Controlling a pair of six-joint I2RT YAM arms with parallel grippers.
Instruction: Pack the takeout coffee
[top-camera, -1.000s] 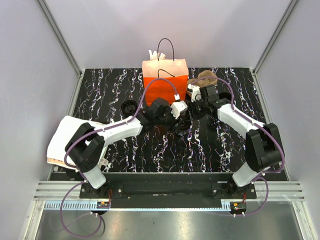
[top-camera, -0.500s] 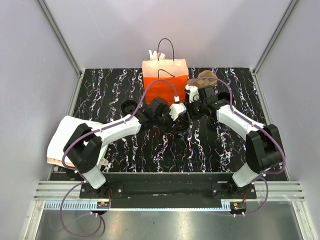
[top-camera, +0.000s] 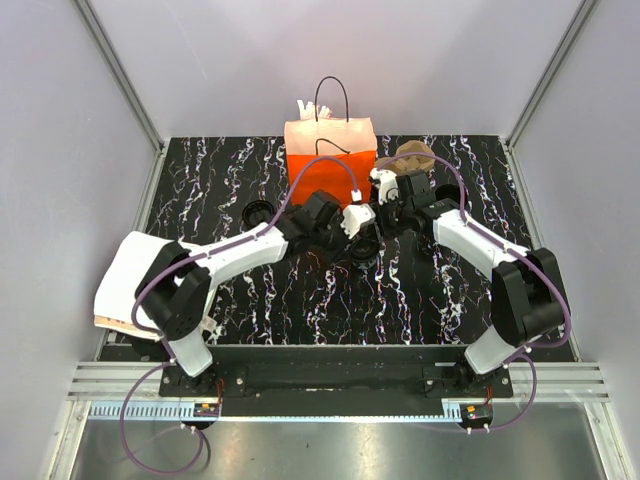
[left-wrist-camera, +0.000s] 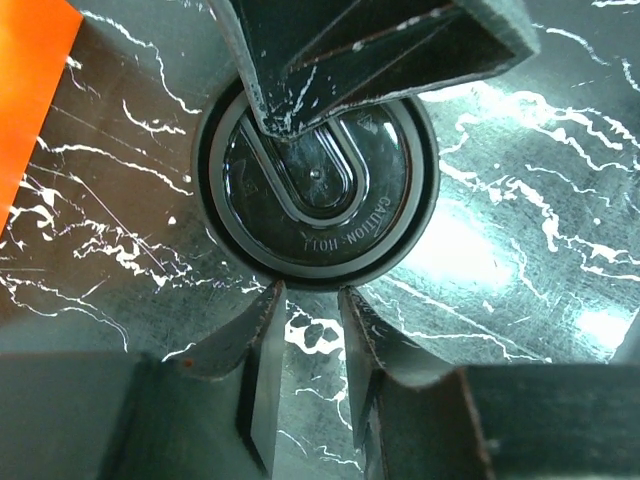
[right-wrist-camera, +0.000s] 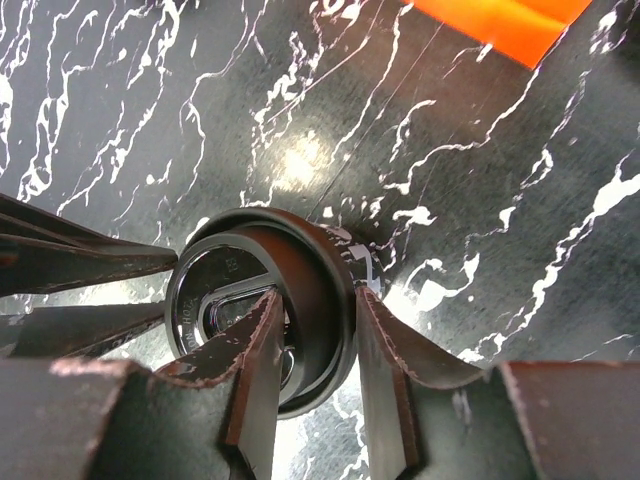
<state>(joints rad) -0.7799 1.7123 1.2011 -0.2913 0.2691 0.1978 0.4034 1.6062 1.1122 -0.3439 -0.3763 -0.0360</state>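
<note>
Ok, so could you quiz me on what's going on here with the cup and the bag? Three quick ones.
1. True or false: the right gripper pinches the rim of the coffee cup.
2. The paper bag behind the cup is: A blue, B orange, C green?
3. Is the cup inside the bag yet?
Key: 1 true; 2 B; 3 no, it is outside, in front of the bag.
</note>
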